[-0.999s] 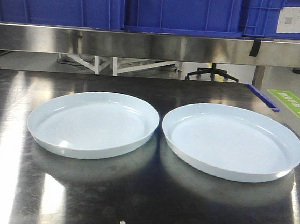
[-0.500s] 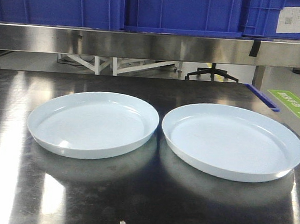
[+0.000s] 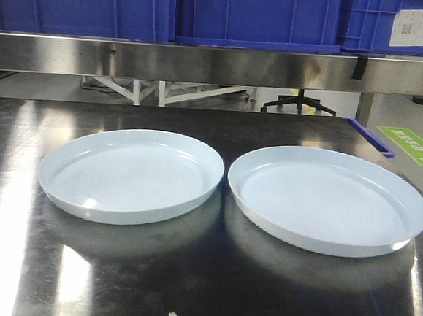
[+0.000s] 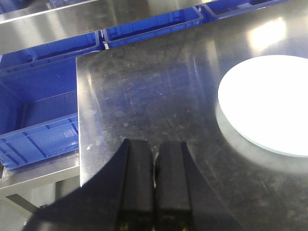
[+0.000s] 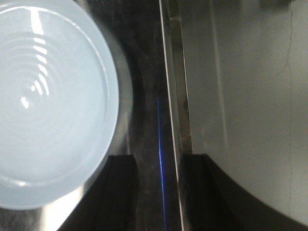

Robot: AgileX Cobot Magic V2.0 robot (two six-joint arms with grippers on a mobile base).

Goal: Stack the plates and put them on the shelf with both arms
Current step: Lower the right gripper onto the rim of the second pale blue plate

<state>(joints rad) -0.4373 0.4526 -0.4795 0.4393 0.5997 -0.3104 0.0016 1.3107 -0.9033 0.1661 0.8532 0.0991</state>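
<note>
**Two plates flat on tabletop, unstacked; left tool closed, right tool open**

Front view: two pale blue plates are seen lying flat on the dark steel tabletop [image 3: 209,282]. The left plate [image 3: 131,175] is placed at 9 o'clock of the right plate [image 3: 327,200]. The rims are just beside each other, with a thin dark gap showing between them. Neither plate is held, and no arm is seen in this view. At 12 o'clock, behind the plates, a steel shelf [image 3: 204,62] is noted, with blue bins [image 3: 245,14] set on it. A white label [image 3: 416,26] is stuck on the bin at 2 o'clock.

Left wrist view: the left tool [image 4: 155,154] is seen closed, its fingers [image 4: 137,183] pressed together with nothing between them. It is held above bare tabletop near the edge. The left plate [image 4: 269,103] is seen at 2 o'clock, well apart from the tool, glared white. More blue bins [image 4: 43,130] are seen below the tabletop edge at 9 o'clock.

Right wrist view: the right tool [image 5: 156,161] is seen open, fingers [image 5: 120,192] spread and empty. The right plate [image 5: 48,106] is noted at 10 o'clock, rings visible inside. Whether its rim is touched by the near finger cannot be told.
</note>
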